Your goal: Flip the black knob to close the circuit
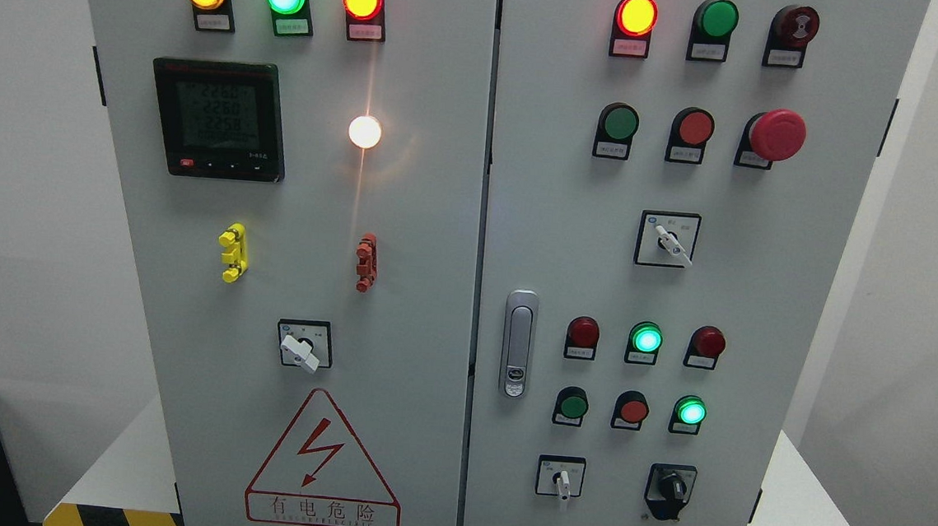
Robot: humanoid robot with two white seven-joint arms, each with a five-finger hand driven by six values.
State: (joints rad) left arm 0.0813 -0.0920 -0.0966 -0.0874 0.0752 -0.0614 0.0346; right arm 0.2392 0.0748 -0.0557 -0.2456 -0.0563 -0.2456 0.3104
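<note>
You see no hand of the robot in the head view, neither left nor right, so you cannot tell how the fingers are.

The black knob [670, 489] sits at the lower right of the right door [763, 300], the last control in the bottom row. Its handle seems to point down, but it is dark against a dark plate, so you cannot read the position surely. Just to its left is a white switch [562, 481] with its lever pointing down. Nothing stands in front of the knob.

Above these two are rows of round lamps and buttons. In the row just above the knob, a green lamp [690, 412] is lit; one row higher, another green lamp [646, 339] is lit also. A door handle [519, 342] stands at the left edge of this door. Higher up is a second white switch [669, 240], and a red mushroom button [776, 135] near the top right.

On the left door [420, 251] you find a meter [219, 118], a bright white lamp [364, 132], a yellow clip [234, 252], a red clip [367, 262], one more white switch [303, 346] and a red warning triangle [325, 461].
</note>
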